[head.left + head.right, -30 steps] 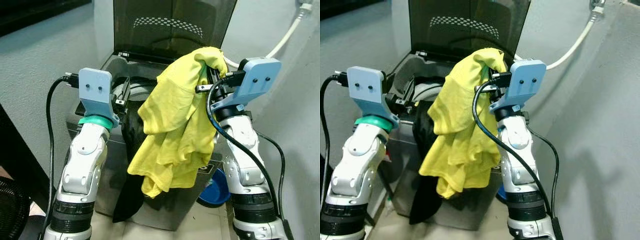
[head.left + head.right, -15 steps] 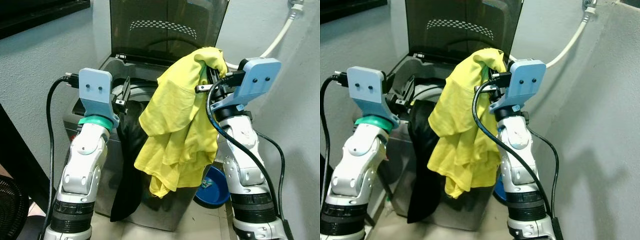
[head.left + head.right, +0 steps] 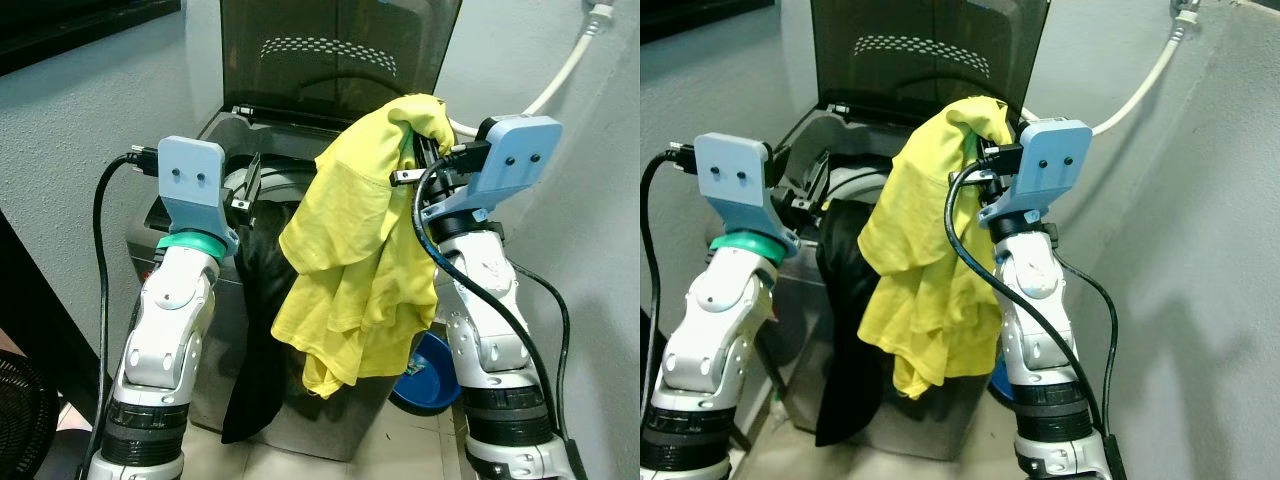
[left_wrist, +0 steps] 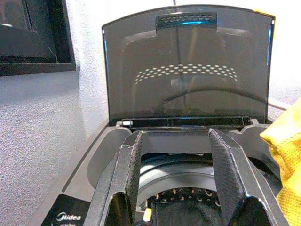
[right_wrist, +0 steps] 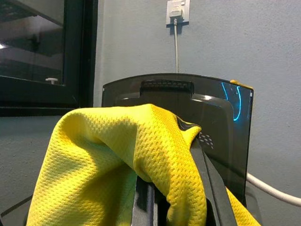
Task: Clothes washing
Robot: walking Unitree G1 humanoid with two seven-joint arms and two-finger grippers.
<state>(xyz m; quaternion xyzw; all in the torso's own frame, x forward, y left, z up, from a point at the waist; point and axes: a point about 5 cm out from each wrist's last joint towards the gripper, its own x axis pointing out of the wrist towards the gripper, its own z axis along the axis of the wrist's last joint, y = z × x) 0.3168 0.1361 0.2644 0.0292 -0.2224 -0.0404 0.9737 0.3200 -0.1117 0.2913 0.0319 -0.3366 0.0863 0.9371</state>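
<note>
A yellow shirt (image 3: 355, 250) hangs from my right gripper (image 3: 412, 148), which is shut on its top fold, held up in front of the washing machine (image 3: 225, 135). The shirt drapes over the right gripper's fingers (image 5: 211, 193) in the right wrist view. The machine's dark lid (image 3: 335, 55) stands open. A black garment (image 3: 255, 330) trails out of the tub and down the machine's front. My left gripper (image 4: 176, 183) is open, above the tub's left side, with nothing between its fingers.
A blue basin (image 3: 430, 370) sits on the floor right of the machine. A white hose (image 3: 565, 70) runs up the right wall. A wall outlet (image 5: 177, 9) is above the lid. A dark window frame (image 3: 80, 25) lies to the left.
The yellow shirt's lower hem has swung right and risen a little, uncovering more of the black garment. The camera has shifted slightly. Both arms hold their places.
</note>
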